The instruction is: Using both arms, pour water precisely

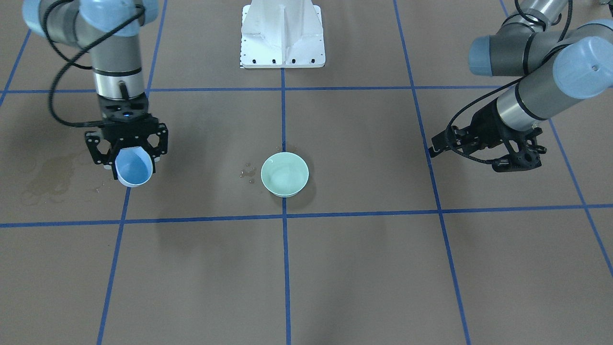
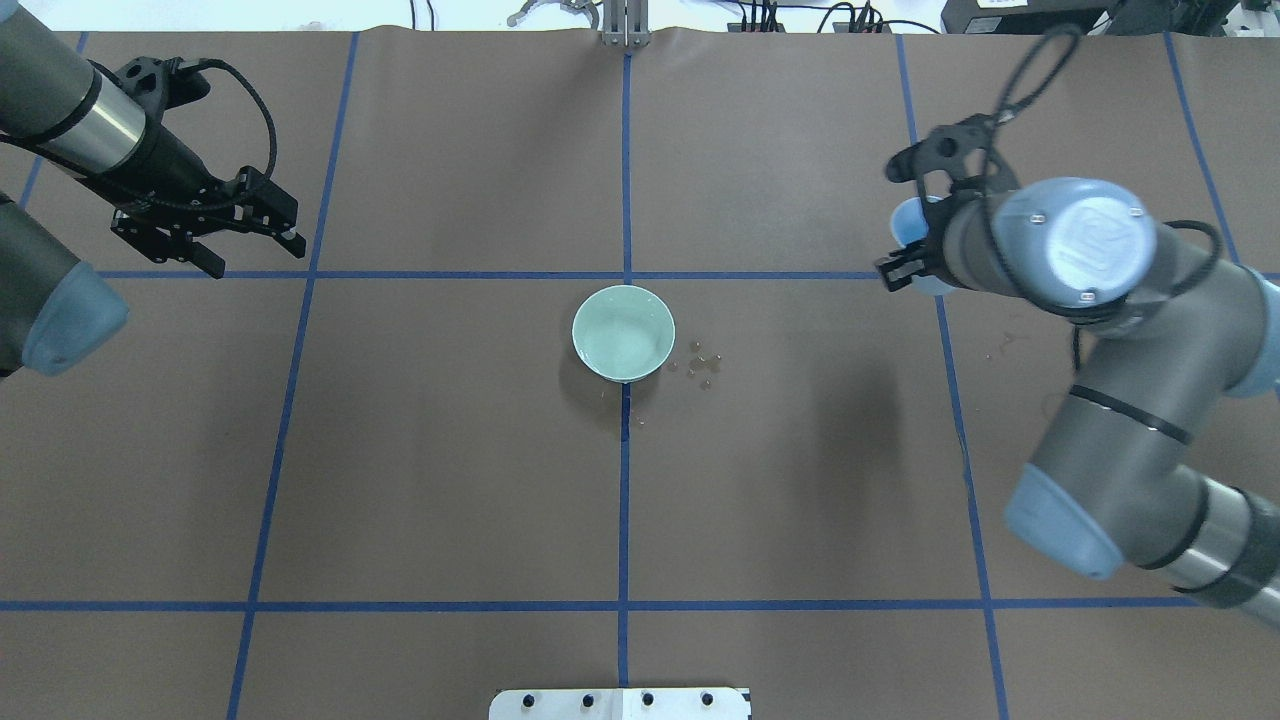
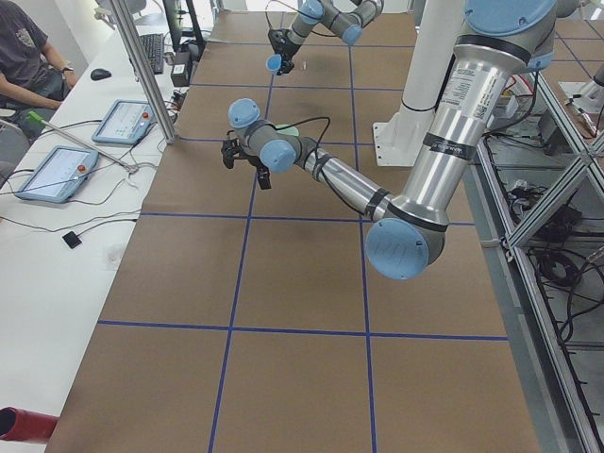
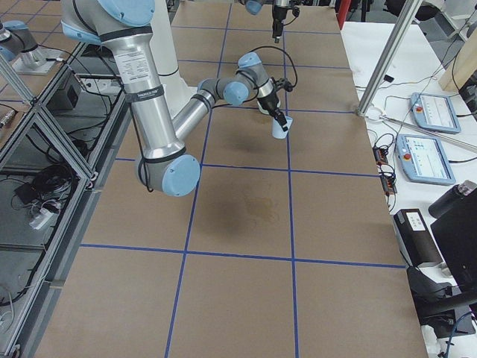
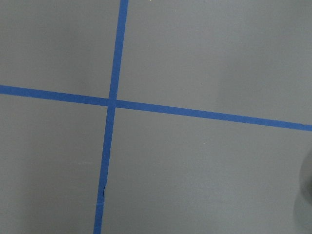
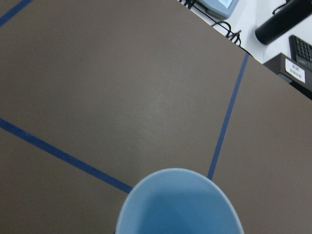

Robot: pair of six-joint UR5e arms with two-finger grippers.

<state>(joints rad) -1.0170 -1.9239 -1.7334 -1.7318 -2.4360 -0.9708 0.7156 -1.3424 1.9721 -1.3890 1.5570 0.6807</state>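
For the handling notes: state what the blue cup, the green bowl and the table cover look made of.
The blue cup looks like matte plastic: thin wall, even dull colour. The green bowl is probably glazed ceramic: glossy, with soft highlights inside. The table cover seems brown paper: matte, with a darker damp-looking patch.

The bench is brown with a blue tape grid, the bowl mint-green, the cup pale blue, and the arms silver-grey with light blue caps.
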